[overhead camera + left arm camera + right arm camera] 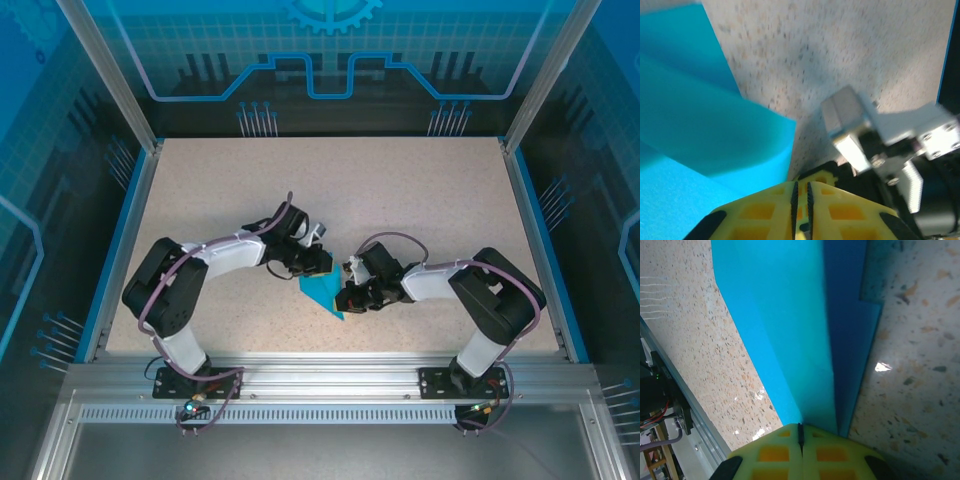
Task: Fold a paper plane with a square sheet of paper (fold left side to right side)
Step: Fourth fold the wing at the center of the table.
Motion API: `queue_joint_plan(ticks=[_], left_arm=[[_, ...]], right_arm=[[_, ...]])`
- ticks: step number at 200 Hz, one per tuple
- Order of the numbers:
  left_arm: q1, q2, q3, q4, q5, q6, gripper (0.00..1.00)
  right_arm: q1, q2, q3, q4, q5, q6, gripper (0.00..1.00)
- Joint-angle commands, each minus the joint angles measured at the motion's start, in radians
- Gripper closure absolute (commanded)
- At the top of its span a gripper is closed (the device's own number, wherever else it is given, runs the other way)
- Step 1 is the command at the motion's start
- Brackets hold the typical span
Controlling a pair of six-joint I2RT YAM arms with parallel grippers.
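Speckled counter [420,190], fenced by blue panels [200,50]: paper [785,315] is pinched by the right gripper [801,429], the left gripper [801,186] closed alongside.

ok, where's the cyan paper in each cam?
Top external: cyan paper sits low centre on the table.
Left wrist: cyan paper covers the left half of the picture.
Right wrist: cyan paper is a band from top centre down toward bottom centre.
Shared landmark: the speckled tabletop lies under it in all three.
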Motion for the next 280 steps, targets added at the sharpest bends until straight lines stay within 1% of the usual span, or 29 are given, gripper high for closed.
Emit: queue_joint_plan(ticks=[1,36,108,186,223,280], left_arm=[[-0.022,0.014,-0.036,0.041,0.063,0.012,0.84],[-0.034,0.037,-0.052,0.085,0.085,0.006,0.87],[-0.038,0.118,-0.048,0.117,0.065,0.018,0.92],[-0.033,0.170,-0.060,0.113,-0.020,0.025,1.00],[-0.009,0.174,-0.088,0.157,-0.014,0.024,1.00],[0.068,0.189,-0.159,0.273,0.029,0.012,1.00]], right_arm=[[-0.002,0.079,-0.051,-0.194,0.136,-0.030,1.00],[-0.002,0.081,-0.041,-0.205,0.135,-0.034,1.00],[-0.002,0.081,-0.027,-0.234,0.141,-0.049,1.00],[-0.002,0.080,-0.017,-0.287,0.148,-0.061,1.00],[-0.003,0.075,-0.015,-0.305,0.149,-0.065,1.00],[-0.004,0.072,-0.009,-0.334,0.160,-0.070,1.00]])
